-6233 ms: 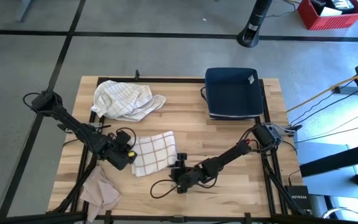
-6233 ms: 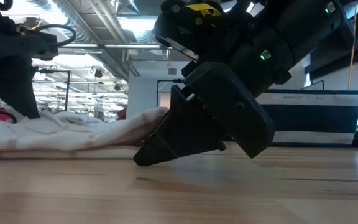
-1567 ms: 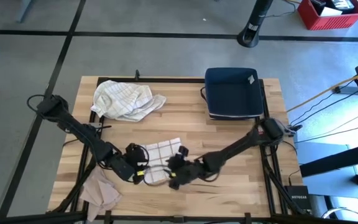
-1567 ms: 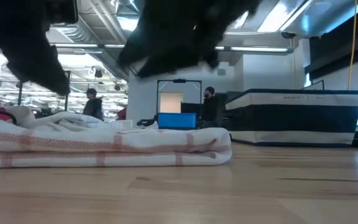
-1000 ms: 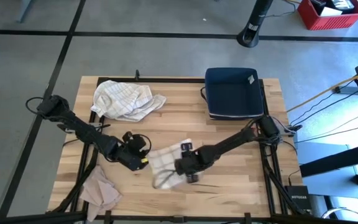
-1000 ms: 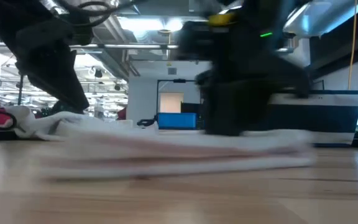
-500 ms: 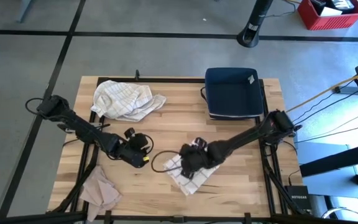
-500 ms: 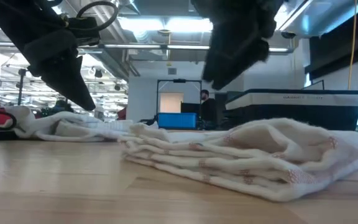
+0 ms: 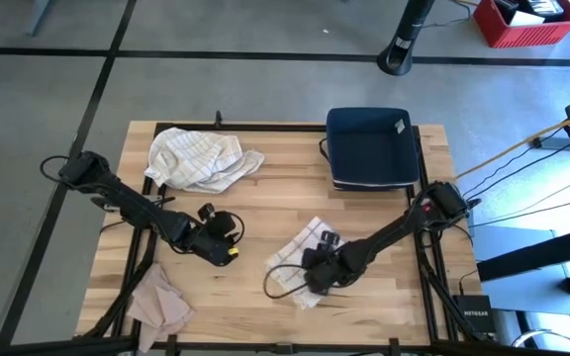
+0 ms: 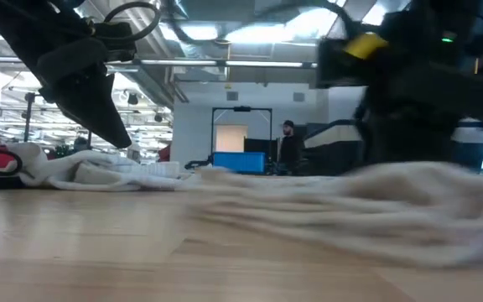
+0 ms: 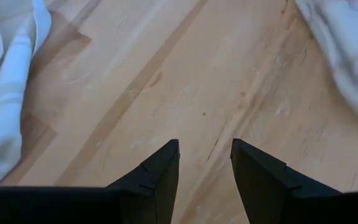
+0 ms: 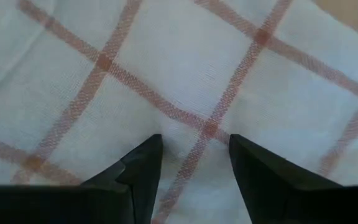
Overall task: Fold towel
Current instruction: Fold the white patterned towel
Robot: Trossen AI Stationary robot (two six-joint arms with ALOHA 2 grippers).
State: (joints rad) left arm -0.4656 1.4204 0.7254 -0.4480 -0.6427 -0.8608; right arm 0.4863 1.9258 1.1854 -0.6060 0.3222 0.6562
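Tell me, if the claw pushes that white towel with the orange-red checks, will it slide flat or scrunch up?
Probably scrunch. The white towel with orange-red checks already lies in soft, rumpled folds on the wooden table, so it looks floppy. It seems thin and light, so a push from the right claw, open just above it, would likely bunch the layers. Lifted at one edge, it would likely droop.

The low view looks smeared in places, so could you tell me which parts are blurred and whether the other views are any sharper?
Low view: the folded towel and right arm are smeared; the left gripper stays crisp. High view: sharp throughout. Right wrist view: the towel's checks are clear.
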